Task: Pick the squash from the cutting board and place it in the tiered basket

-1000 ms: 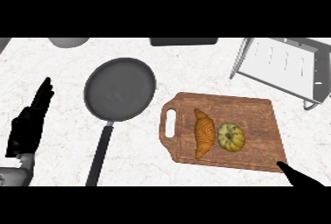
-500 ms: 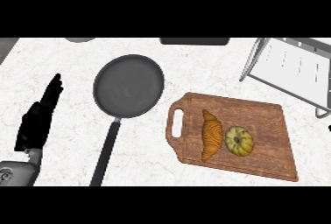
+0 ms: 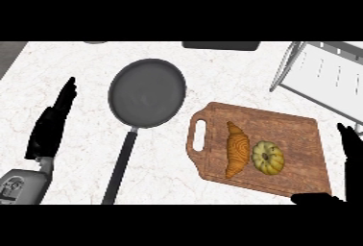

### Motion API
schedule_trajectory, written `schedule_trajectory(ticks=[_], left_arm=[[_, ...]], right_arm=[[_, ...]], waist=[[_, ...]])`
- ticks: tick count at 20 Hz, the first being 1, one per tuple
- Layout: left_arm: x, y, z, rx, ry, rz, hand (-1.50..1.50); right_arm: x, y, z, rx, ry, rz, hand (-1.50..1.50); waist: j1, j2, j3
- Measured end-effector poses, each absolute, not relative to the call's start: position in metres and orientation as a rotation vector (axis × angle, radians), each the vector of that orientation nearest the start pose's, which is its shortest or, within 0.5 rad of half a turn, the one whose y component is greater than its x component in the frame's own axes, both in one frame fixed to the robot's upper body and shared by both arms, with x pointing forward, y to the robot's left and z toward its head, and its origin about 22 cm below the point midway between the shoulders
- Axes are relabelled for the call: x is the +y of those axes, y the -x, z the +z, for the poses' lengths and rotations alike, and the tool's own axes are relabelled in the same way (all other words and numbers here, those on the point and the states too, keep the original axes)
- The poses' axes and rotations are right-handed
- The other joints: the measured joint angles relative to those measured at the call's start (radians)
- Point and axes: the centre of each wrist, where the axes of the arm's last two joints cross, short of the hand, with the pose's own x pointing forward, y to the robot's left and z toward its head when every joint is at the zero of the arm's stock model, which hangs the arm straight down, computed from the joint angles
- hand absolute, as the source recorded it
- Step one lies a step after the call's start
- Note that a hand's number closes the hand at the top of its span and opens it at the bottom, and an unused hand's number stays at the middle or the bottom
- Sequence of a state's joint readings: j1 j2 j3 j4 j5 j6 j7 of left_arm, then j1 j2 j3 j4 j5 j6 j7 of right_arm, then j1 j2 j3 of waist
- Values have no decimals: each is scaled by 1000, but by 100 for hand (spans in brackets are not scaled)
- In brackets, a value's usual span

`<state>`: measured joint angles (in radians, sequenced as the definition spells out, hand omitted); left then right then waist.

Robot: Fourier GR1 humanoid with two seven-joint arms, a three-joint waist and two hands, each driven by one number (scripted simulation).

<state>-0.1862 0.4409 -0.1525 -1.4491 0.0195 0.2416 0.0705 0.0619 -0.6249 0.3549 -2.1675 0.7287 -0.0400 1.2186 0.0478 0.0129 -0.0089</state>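
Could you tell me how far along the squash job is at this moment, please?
Nothing is done yet: the squash lies on the cutting board beside a croissant. In hand: the right hand shows open at the board's right edge, not touching the squash. The left hand rests open at the left. Left to do: grasp the squash, lift it and set it in the tiered basket at upper right.

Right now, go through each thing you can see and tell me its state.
squash: on the cutting board, untouched
croissant: lying beside the squash, on the board
cutting board: flat on the counter
frying pan: nothing in it
tiered basket: partly in view
left hand: open, resting
right hand: open, holding nothing
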Motion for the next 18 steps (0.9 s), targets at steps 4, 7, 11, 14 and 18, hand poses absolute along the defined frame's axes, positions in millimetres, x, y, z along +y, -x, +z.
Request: schedule_trajectory(ticks=[4,7,11,14,18], left_arm=[[289,-285,42,-1554,-408,-267,0],[289,-285,41,-1552,-411,-266,0],[291,-283,38,-1543,-417,-255,0],[290,-284,37,-1541,-422,-249,0],[290,-283,34,-1534,-423,-242,0]], right_arm=[[-222,-195,120,-863,1123,542,-150],[-211,-204,110,-831,1114,565,-150],[-197,-215,102,-799,1113,580,-150],[-182,-224,99,-798,1119,595,-150],[-169,-230,95,-778,1155,629,-150]], waist=[[0,-3,1],[-6,-6,2],[-18,-9,3],[-26,-10,4],[-33,-13,5]])
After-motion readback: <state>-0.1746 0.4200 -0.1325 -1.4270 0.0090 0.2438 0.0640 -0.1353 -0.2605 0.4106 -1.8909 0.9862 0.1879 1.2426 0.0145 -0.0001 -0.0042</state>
